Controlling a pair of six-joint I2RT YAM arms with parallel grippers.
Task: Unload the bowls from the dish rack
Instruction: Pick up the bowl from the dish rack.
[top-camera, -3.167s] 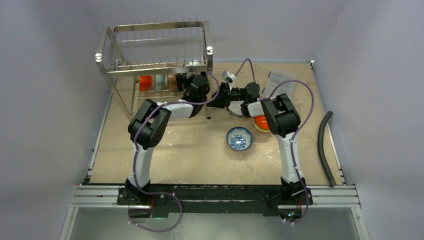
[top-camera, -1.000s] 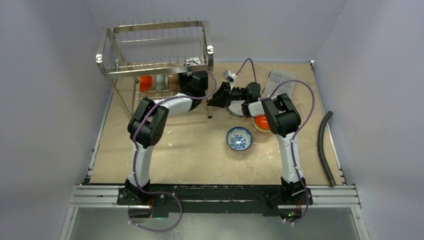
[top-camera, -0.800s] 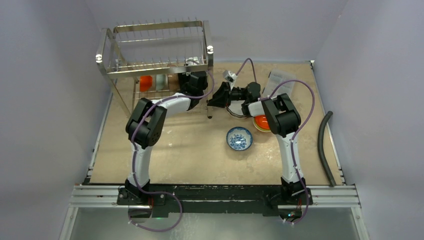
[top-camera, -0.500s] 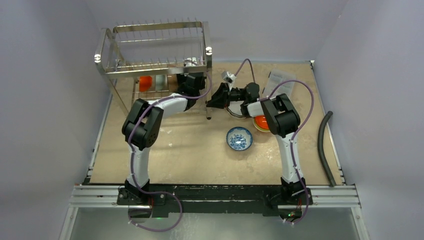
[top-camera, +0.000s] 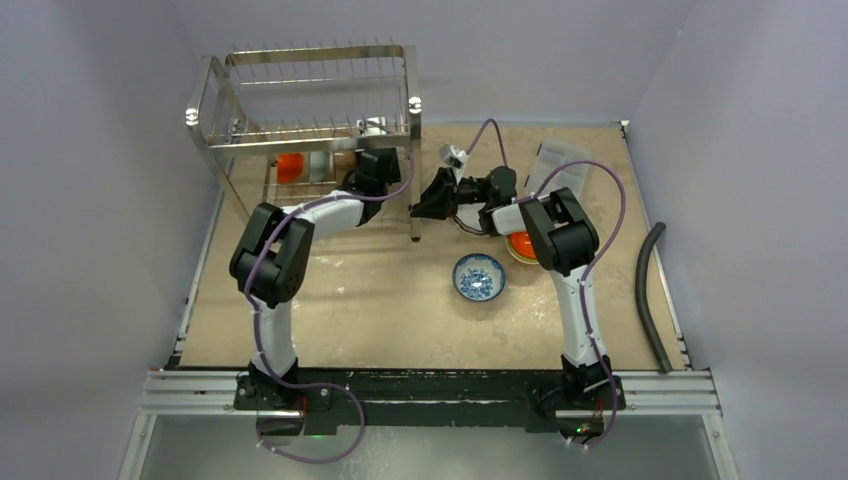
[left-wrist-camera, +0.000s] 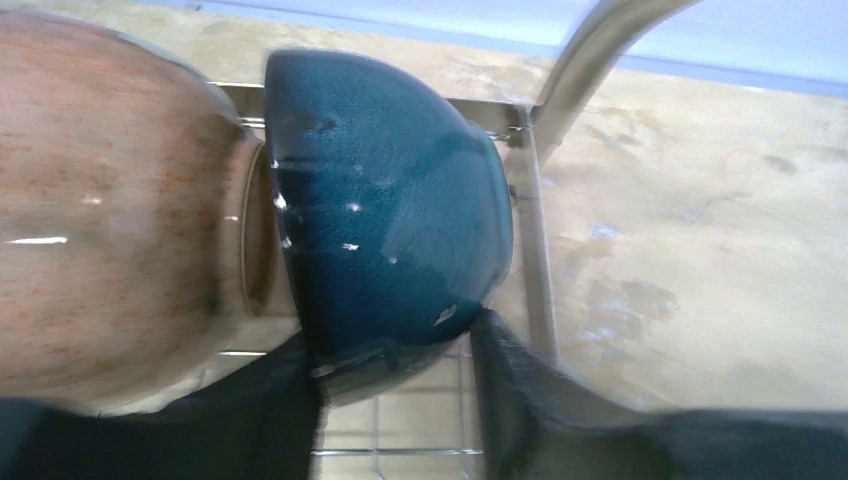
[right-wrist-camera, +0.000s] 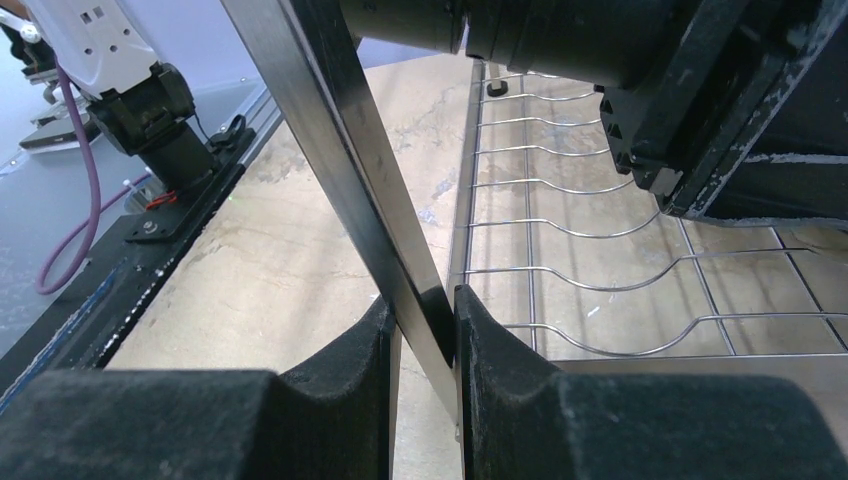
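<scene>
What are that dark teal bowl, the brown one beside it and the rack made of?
Teal bowl: probably glazed ceramic; it is glossy and finely speckled, with sharp highlights.
Brown bowl: also looks like glazed ceramic; streaky, wood-like colouring with a shine.
Rack: polished steel or a similar metal; bright, mirror-like bar and thin wires.

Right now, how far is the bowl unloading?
Done: a blue-patterned bowl and an orange bowl sit on the table. In hand: the left jaws straddle the teal bowl in the dish rack, whose leg the right jaws clamp. Left: the tan bowl and a second orange bowl, at least.
</scene>
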